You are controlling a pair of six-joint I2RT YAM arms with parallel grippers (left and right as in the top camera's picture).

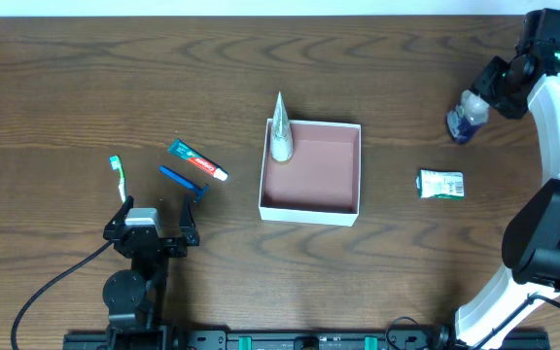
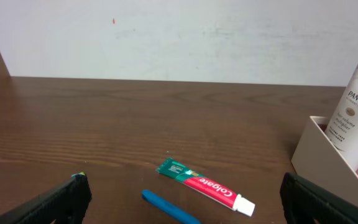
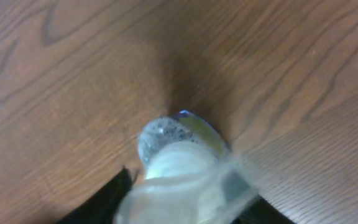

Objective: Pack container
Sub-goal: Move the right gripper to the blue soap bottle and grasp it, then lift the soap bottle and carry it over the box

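Toiletries are spread across the table (image 1: 66,87). Toward 9 o'clock, a toothbrush (image 1: 118,175), a toothpaste tube (image 1: 198,160) and a blue stick-like item (image 1: 181,181) are laid near one another. The left end effector (image 1: 158,206) is held just at their 6 o'clock, spread wide and empty. The container (image 1: 309,212) is set at the table's centre, with a white Pantene tube (image 1: 280,131) stood upright in its 11 o'clock corner. A green packet (image 1: 441,184) is left well apart at the container's 3 o'clock. Toward 2 o'clock, a small bottle (image 1: 462,119) is clamped in the right end effector (image 1: 476,105).

The bottle appears to be gripped near one end, so it could pivot or slip while carried. The upright tube could also be toppled if the bottle is lowered close to that corner.

The brand lettering on both tubes is clearest in the left wrist view, and the packet is shown only overhead. In the right wrist view the bottle is close but blurred, and whether it touches the table cannot be told.
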